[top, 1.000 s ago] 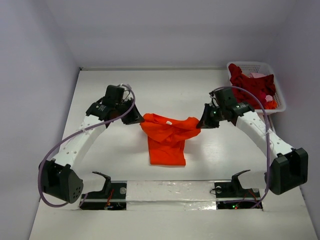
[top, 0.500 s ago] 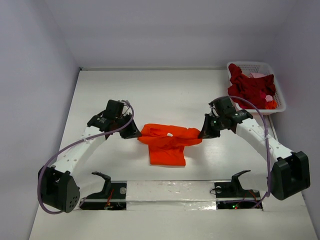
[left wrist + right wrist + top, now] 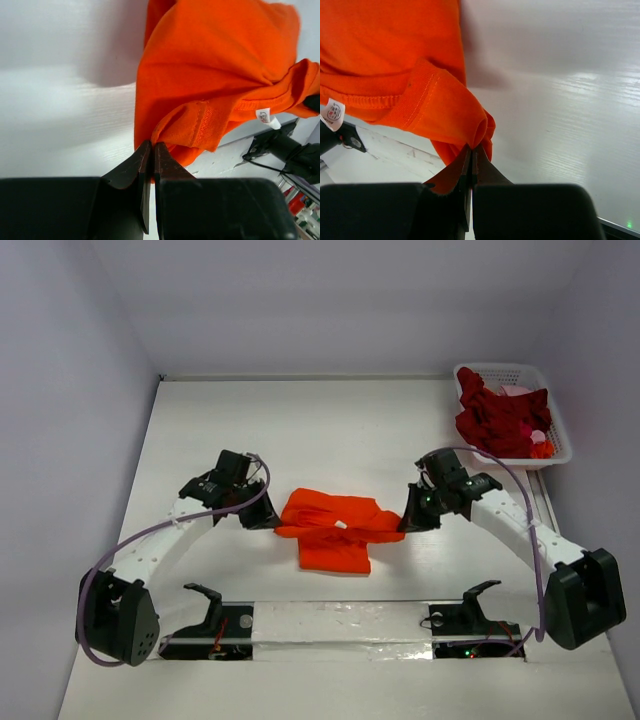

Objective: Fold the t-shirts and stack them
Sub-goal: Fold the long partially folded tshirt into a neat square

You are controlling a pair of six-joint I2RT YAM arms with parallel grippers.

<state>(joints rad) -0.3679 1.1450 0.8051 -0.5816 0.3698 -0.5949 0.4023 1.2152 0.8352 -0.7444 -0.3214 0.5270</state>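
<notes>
- Orange t-shirt point(image 3: 335, 530) near the middle of the table point(image 3: 330, 420); its far edge is lifted and doubled toward the near hem; first fold under way, not yet laid flat
- Left gripper point(image 3: 152, 150) pinched tight on one shoulder corner; right gripper point(image 3: 471, 150) likewise on the other
- Left to do: finish this fold; no stack begun
- Dark red shirts point(image 3: 495, 415) and a pale pink one point(image 3: 517, 392) heaped in the white basket point(image 3: 500, 367), far right, well apart; nothing appears to obstruct the fold

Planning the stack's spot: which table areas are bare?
Bare: the far strip of table between back wall and orange t-shirt, left of the white basket. Crowded: centre, where left tool and right tool pinch that shirt; far-right corner, basket full of dark red shirts.
</notes>
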